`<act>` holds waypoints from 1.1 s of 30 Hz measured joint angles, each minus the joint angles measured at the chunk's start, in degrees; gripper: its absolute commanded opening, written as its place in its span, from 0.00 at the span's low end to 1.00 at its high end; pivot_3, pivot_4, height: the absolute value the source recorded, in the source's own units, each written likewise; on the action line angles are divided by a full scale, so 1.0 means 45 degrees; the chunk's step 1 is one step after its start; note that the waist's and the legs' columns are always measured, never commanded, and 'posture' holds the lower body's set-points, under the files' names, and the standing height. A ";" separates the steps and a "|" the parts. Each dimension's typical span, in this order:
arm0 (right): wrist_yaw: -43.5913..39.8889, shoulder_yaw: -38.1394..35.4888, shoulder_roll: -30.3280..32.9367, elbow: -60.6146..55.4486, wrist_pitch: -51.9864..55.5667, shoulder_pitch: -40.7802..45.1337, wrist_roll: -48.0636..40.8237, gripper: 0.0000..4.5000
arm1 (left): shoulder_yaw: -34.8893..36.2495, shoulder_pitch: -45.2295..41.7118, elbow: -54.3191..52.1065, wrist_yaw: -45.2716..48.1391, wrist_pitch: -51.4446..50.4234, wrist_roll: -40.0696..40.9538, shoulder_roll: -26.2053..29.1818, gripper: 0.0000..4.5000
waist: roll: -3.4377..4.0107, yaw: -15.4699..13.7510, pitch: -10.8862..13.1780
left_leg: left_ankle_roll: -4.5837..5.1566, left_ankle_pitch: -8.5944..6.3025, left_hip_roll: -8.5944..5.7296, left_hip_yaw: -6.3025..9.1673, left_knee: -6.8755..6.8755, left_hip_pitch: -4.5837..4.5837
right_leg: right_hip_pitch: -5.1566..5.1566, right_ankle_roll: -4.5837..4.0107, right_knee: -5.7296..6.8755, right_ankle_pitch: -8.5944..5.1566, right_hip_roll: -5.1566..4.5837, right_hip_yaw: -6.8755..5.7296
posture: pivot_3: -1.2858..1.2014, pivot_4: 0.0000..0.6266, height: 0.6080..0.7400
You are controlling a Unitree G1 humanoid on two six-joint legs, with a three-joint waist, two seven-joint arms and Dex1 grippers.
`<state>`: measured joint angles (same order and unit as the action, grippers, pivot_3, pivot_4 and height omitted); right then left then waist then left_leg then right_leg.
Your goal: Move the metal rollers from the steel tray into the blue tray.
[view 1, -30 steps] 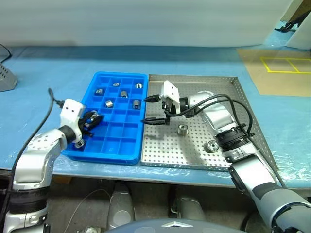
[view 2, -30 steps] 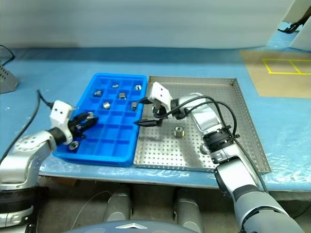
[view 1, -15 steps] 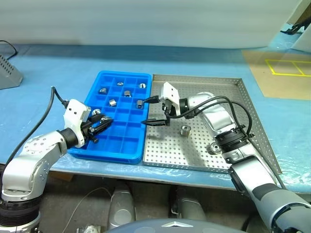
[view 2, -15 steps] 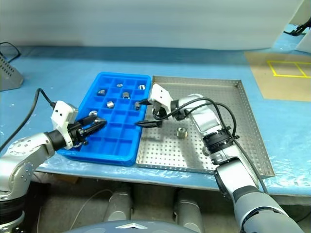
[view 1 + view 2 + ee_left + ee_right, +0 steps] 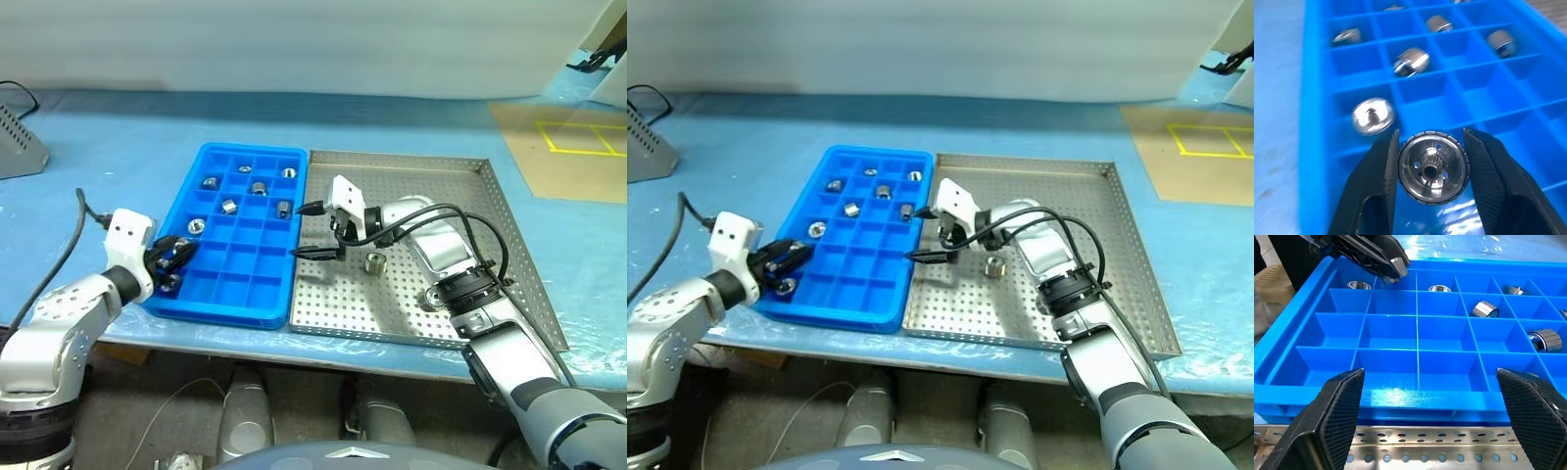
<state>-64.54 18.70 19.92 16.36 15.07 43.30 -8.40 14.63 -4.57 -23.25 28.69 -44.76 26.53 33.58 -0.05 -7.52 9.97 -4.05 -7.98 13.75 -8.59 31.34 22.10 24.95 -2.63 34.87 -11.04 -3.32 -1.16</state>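
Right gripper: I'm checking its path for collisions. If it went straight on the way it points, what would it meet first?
Probably the near wall of the blue tray; the open right gripper faces it squarely, though depth is unclear.

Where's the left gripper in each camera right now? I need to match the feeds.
Left eye view: left gripper over the blue tray's near left corner.
Right eye view: over that same corner.
Left wrist view: its fingers flank a metal roller above the compartments.
Right wrist view: across the tray, above its far wall.
Shared landmark: the blue tray's compartment grid.
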 measured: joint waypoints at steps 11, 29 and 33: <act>0.0143 -0.0006 0.0074 0.0043 -0.0005 -0.0141 0.0097 1.00 | -0.0785 -0.0245 0.0771 0.0209 0.0415 -0.0339 -0.0066 0.38 | 0.0000 0.0109 0.0000 | 0.0000 0.0001 0.0000 -0.0002 -0.0005 0.0009 | 0.0019 -0.0010 -0.0004 -0.0001 0.0008 0.0007 | 0.59 0.24 1.00; 0.0429 -0.0007 0.0145 0.0027 0.0017 -0.0301 0.0146 1.00 | -0.0794 -0.0361 0.0967 0.0255 0.0543 -0.0441 -0.0014 0.66 | 0.0000 0.0093 0.0000 | -0.0003 0.0003 0.0003 -0.0001 -0.0004 0.0001 | 0.0009 -0.0009 0.0000 0.0000 0.0008 0.0003 | 0.58 0.24 1.00; 0.0462 -0.0024 0.0219 -0.0092 0.0163 -0.0353 0.0138 1.00 | -0.0786 -0.1201 0.0815 0.0378 0.0354 0.0054 -0.0023 0.66 | 0.0000 0.0087 0.0000 | -0.0003 0.0003 0.0000 -0.0001 0.0002 -0.0001 | 0.0005 -0.0009 0.0006 0.0001 0.0004 0.0003 | 0.57 0.24 1.00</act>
<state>-62.46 18.60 20.91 15.95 15.80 41.71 -7.77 11.09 -9.97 -19.59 30.39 -43.16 26.78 33.48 -0.04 -7.13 9.97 -4.06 -7.97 13.75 -8.59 31.35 22.09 24.97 -2.67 34.89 -11.03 -3.30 -1.14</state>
